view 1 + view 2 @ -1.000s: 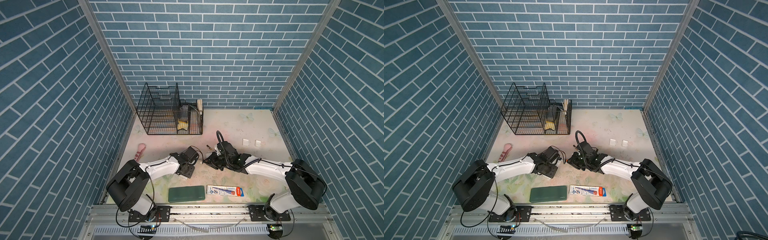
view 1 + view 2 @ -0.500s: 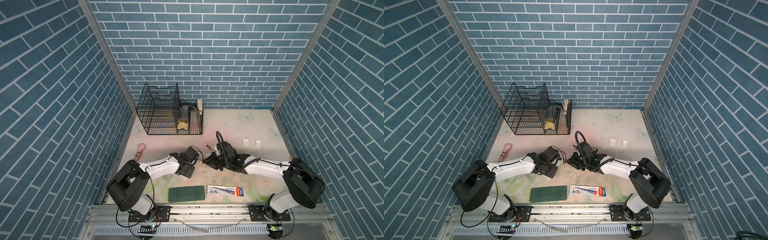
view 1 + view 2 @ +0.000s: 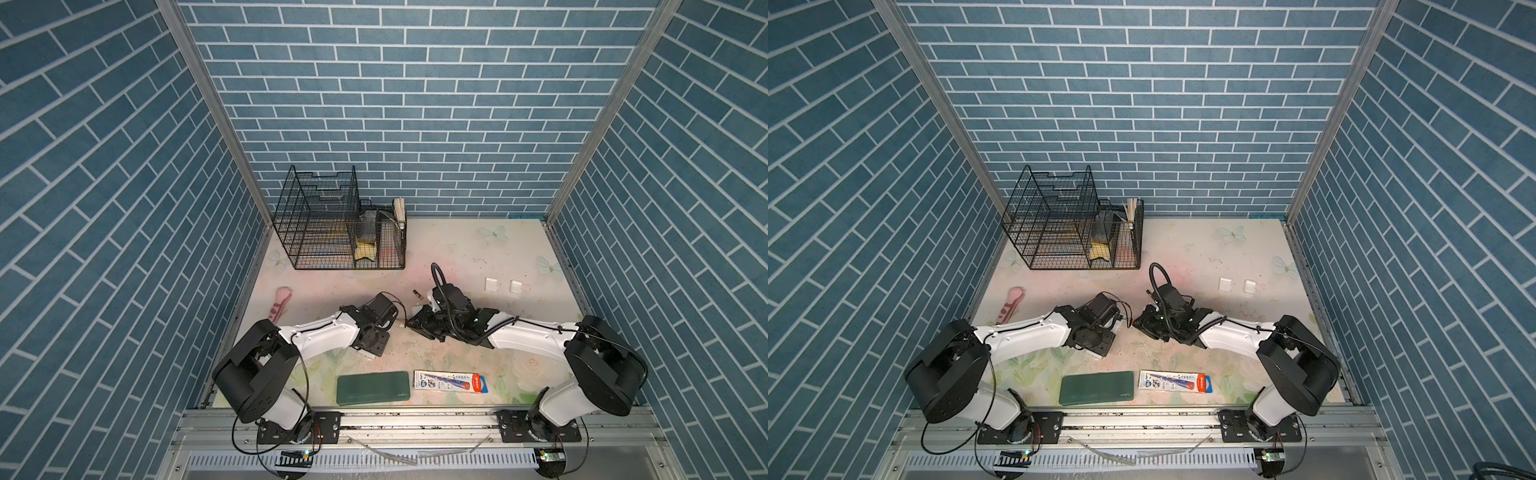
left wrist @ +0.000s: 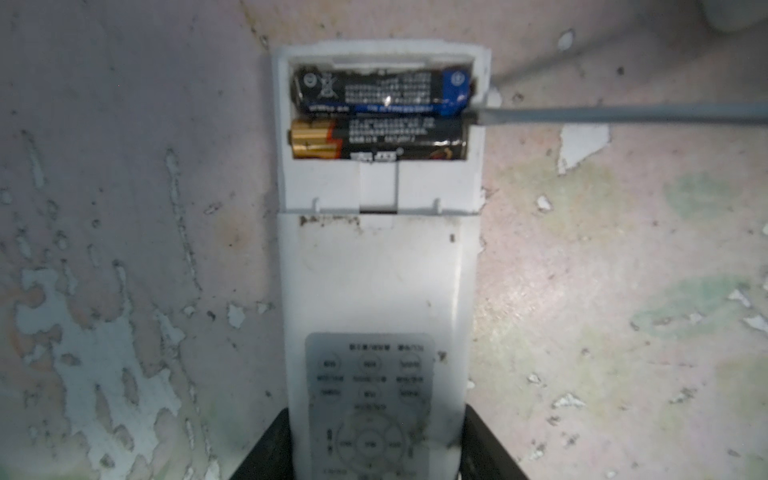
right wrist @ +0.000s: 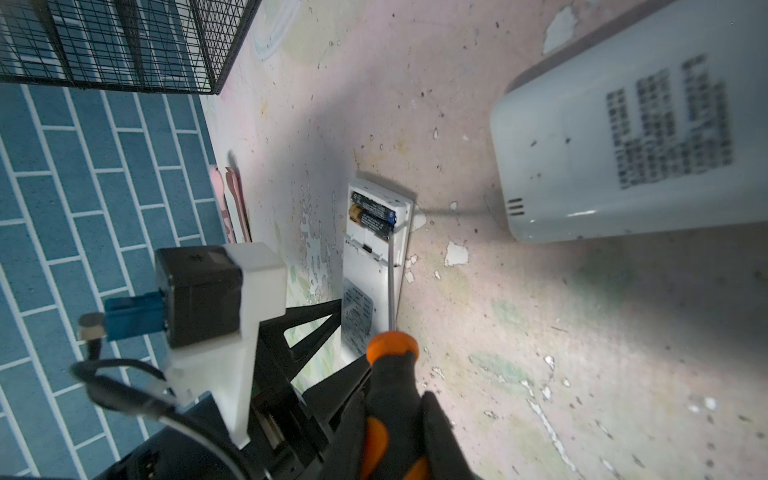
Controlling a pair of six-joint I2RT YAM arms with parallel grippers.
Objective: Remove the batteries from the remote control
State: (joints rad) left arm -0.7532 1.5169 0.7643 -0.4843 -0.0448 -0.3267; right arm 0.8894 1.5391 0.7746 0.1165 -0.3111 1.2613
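We see a left arm [image 3: 324, 334] and a right arm [image 3: 528, 338], white in the middle with big round black joints [image 3: 249, 374]. Black cables [image 3: 505, 322] run along them. The fingers [image 5: 436, 436] are black. A white holder [image 5: 257, 266] carries a black camera [image 5: 199, 295] with a blue plug [image 5: 133, 311].

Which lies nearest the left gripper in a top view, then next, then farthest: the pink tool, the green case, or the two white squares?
From the left gripper in a top view:
1. Green case, just toward the front edge.
2. Pink tool, off to the left side.
3. White squares, far over on the right side.
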